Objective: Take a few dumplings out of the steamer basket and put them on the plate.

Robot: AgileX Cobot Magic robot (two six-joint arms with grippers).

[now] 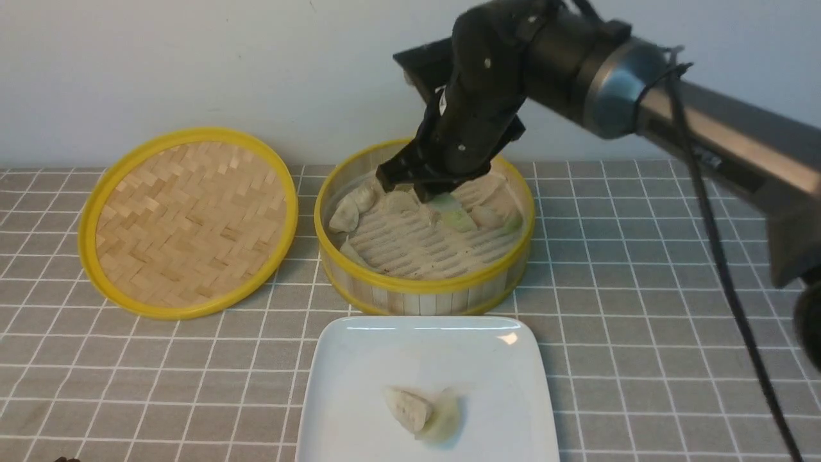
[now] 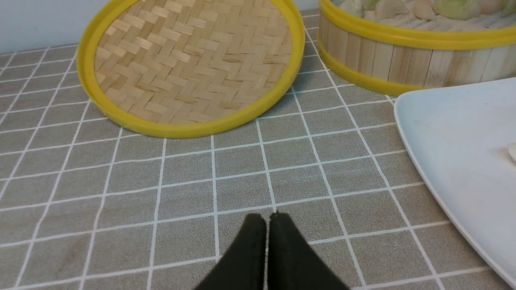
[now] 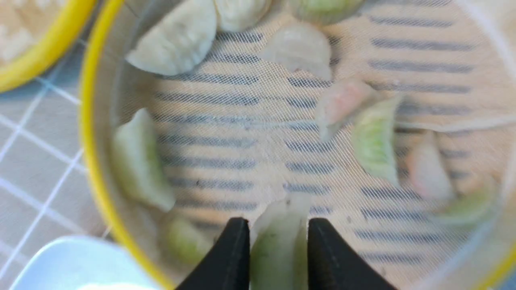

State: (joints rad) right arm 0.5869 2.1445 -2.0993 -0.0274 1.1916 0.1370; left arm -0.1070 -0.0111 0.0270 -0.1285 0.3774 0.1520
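The steamer basket [image 1: 423, 285] stands at the table's middle with several dumplings [image 1: 349, 212] along its far and left sides. My right gripper [image 1: 431, 192] reaches into it from above and is shut on a pale green dumpling [image 3: 278, 241], held between the fingers [image 3: 229, 257] above the ribbed floor. The white plate [image 1: 359, 359] lies in front of the basket with two dumplings [image 1: 410, 407] on it. My left gripper [image 2: 267, 217] is shut and empty, low over the cloth left of the plate [image 2: 455, 153].
The flat woven bamboo lid [image 1: 189, 221] lies left of the basket; it also shows in the left wrist view [image 2: 189, 64]. A grey checked cloth covers the table. The right arm's cable [image 1: 725, 269] hangs at the right.
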